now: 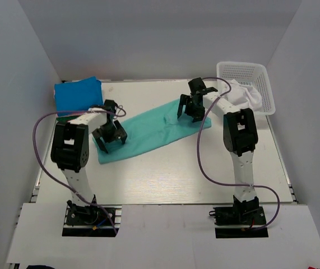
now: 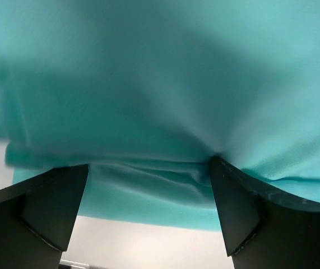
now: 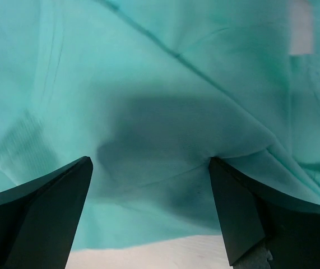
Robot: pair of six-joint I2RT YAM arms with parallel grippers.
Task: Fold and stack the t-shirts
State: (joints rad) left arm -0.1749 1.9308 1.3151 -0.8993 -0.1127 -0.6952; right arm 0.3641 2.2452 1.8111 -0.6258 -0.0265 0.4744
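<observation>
Pale grey walls enclose a white desk [image 1: 165,174] on three sides, with my two arms bolted at its near edge. At mid-desk the teal-green t-shirt [image 1: 148,131] lies flat as a long band, running diagonally from the near-left part towards the far-right part. My left tool [image 1: 110,137] hangs over the shirt's near-left end, and my right tool [image 1: 188,112] hangs over its far-right end. From the left wrist, the left tool [image 2: 148,165] shows its jaws spread wide. Teal cloth [image 2: 160,84] fills the view, a low ridge of it lies between the fingers, and creases run from one fingertip [image 2: 218,168]. From the right wrist, the right tool [image 3: 150,161] is likewise wide open over the same shirt [image 3: 160,73]. One fingertip [image 3: 218,168] sits at the head of a crease, and a strip of bare desk shows below the hem. Neither tool has cloth pinched between its fingers. A bright blue t-shirt [image 1: 77,94] lies folded at the far-left corner of the desk. A white mesh basket [image 1: 263,75] stands at the far-right corner, holding white cloth [image 1: 244,92] that spills over its near rim. Purple cables [image 1: 202,162] loop beside each arm.
</observation>
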